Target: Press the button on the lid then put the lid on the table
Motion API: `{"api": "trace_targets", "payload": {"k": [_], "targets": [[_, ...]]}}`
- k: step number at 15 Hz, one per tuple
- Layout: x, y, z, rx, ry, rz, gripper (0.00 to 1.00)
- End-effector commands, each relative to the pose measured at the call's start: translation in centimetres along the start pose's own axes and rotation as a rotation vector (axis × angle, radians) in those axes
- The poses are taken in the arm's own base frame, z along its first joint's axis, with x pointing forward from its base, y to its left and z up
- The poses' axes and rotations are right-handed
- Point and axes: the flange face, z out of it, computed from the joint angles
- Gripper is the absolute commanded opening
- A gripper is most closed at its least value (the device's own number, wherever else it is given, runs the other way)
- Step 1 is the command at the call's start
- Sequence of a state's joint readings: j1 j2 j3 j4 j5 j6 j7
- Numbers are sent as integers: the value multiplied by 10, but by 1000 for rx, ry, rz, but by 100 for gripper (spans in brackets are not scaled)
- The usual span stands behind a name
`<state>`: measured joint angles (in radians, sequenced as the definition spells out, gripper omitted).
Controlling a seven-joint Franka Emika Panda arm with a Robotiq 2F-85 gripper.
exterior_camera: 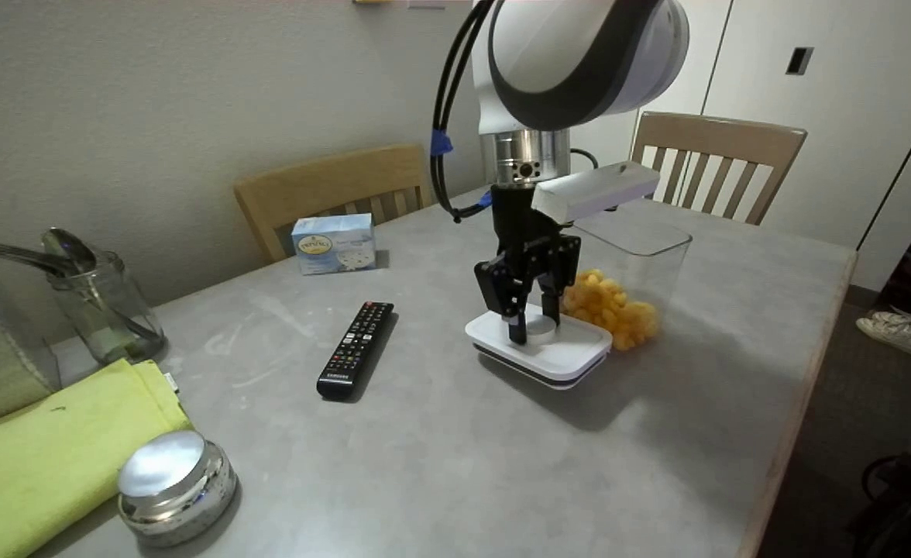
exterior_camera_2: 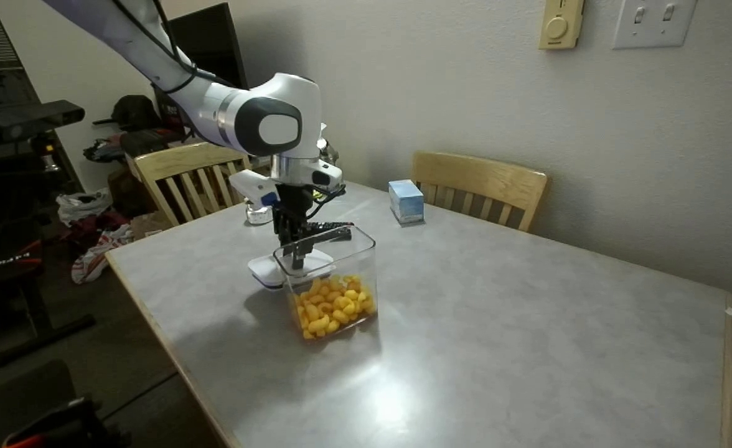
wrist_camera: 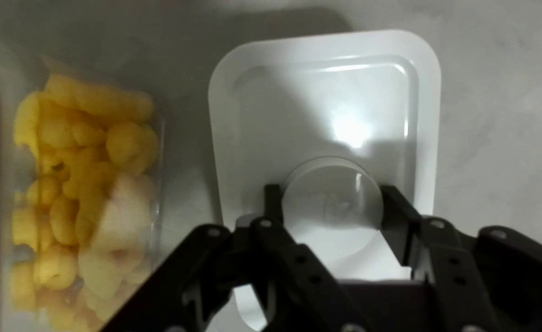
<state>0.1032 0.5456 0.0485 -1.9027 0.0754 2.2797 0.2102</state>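
Observation:
The white rounded-rectangle lid [exterior_camera: 575, 354] hangs just above the grey table [exterior_camera: 424, 465], with its shadow below. It also shows in an exterior view behind the clear container [exterior_camera_2: 265, 270], and in the wrist view [wrist_camera: 326, 101]. Its raised round white button [wrist_camera: 332, 198] stands between my fingers. My gripper [exterior_camera: 534, 324] points down and is shut on the button's two sides, holding the lid by it. In the wrist view one finger lies on each side of the button. The lid's underside shows only as a dark seal edge.
A clear container [exterior_camera_2: 371, 267] with yellow puffs stands close beside the lid. A black remote [exterior_camera: 356, 349], a blue tea box [exterior_camera: 335, 244], a silver round tin [exterior_camera: 177, 488], a yellow cloth [exterior_camera: 60, 449] and a jar with cutlery [exterior_camera: 107, 310] are also on the table.

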Motion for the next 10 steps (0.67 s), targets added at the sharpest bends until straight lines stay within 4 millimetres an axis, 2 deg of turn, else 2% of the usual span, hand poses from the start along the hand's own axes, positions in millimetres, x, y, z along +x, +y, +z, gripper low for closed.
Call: {"api": "trace_targets", "payload": {"k": [1,3,4,5,8,10], "targets": [[4,-1,0,8,11,3,29],[3,-1,0,11,9,-1,29],[3,-2,0,14,9,-7,65],[2,-2,-1,16,9,-10,81],[1,-1,-4,24,10,-16,98],[1,-1,-9,29,16,-14,100]]}}
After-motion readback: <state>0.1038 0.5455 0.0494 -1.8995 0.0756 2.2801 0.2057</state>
